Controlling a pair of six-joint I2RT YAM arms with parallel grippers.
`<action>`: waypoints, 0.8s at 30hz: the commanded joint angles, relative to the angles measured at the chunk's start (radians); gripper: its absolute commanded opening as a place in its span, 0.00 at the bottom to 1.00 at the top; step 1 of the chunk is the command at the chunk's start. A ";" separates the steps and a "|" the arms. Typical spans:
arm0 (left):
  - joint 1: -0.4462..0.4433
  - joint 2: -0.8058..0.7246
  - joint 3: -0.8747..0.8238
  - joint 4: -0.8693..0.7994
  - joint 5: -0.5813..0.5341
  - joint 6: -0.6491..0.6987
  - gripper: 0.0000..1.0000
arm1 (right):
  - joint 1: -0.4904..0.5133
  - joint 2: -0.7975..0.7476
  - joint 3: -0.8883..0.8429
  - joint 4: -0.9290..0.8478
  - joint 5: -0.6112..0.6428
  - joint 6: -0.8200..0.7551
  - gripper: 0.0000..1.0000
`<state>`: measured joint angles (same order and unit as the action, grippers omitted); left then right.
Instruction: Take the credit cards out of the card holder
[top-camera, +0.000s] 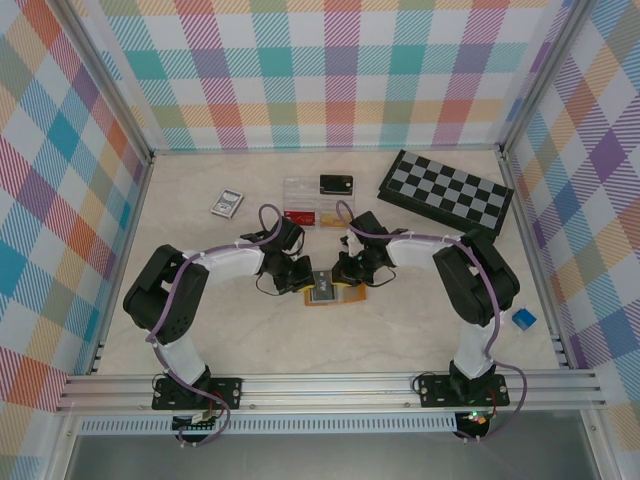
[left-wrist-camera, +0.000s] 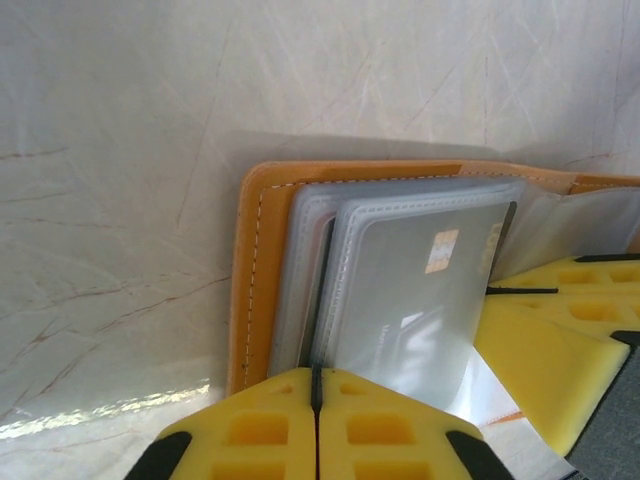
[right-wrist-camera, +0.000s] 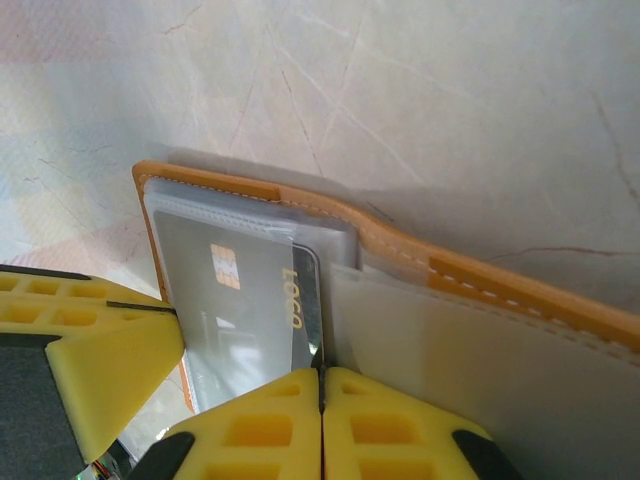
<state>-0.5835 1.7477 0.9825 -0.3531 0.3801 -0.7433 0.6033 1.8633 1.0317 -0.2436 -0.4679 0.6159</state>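
Card holder (top-camera: 330, 294): lies opened flat at mid-table, between the two arms and just in front of both wrists. Orange-tan cover, white stitching along the rim, rounded corners. The clear plastic sleeves inside are glossy with welded seams. The uppermost one carries a grey card (right-wrist-camera: 240, 300) with a gold chip and gilt lettering.

Left gripper (left-wrist-camera: 316, 385): yellow foam-like pads pressed together, no gap, pinching the thin edge of a sleeve leaf that stands up from the holder.

Right gripper (right-wrist-camera: 322, 385): pads likewise closed flush. The card's dark side edge runs straight into the seam. Whether sleeve film is caught with it, cannot tell.

The two sets of fingers face each other about a card's width apart over the holder, so it is tight there.

Tabletop (top-camera: 200, 230): pale marble-look, smooth. It is bare on the near side of the holder and to its left and right.

Well apart at the back: clear plastic box (top-camera: 308, 200) and chessboard (top-camera: 447, 190). A blue block (top-camera: 523, 319) sits at the right edge.
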 joint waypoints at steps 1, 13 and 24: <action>0.002 0.019 -0.036 -0.054 -0.067 -0.012 0.11 | 0.019 -0.024 -0.012 0.012 -0.025 -0.012 0.05; 0.002 -0.064 -0.008 -0.092 -0.086 0.007 0.15 | 0.019 -0.074 -0.013 -0.068 0.060 -0.026 0.01; 0.001 -0.124 -0.006 -0.045 -0.046 0.012 0.13 | 0.019 -0.043 -0.005 -0.073 0.051 -0.008 0.20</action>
<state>-0.5838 1.6424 0.9787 -0.4133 0.3046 -0.7425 0.6197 1.8053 1.0264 -0.3008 -0.4122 0.6128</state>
